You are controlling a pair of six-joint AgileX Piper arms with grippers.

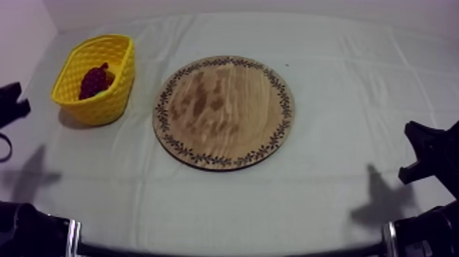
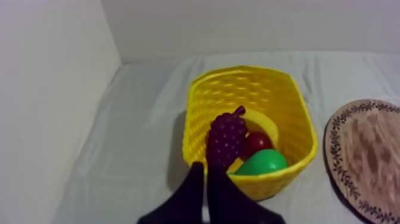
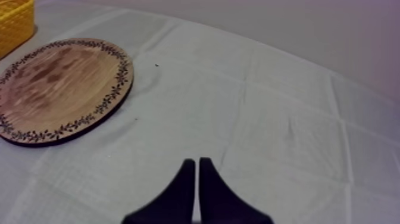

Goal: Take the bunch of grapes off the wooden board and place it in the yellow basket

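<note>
The bunch of grapes (image 1: pixel 93 81) lies inside the yellow basket (image 1: pixel 113 102), which stands in the upper left of the top view frame, on the grey-white cloth (image 1: pixel 355 75). In the left wrist view the grapes rest against the near wall of the basket with the stem pointing up. A small red fruit (image 2: pixel 258 142) and a green fruit (image 2: pixel 265 162) lie just beside them in the same basket. The round wooden board (image 1: pixel 224 113) is in the middle of the top view frame, near the basket at its right.

The left gripper (image 2: pixel 202 173) has its two fingers pressed together into a narrow wedge and holds nothing; it is close in front of the basket. The right gripper (image 3: pixel 197 164) is also narrow, with fingers together and nothing between them, above the cloth and well apart from the board.
</note>
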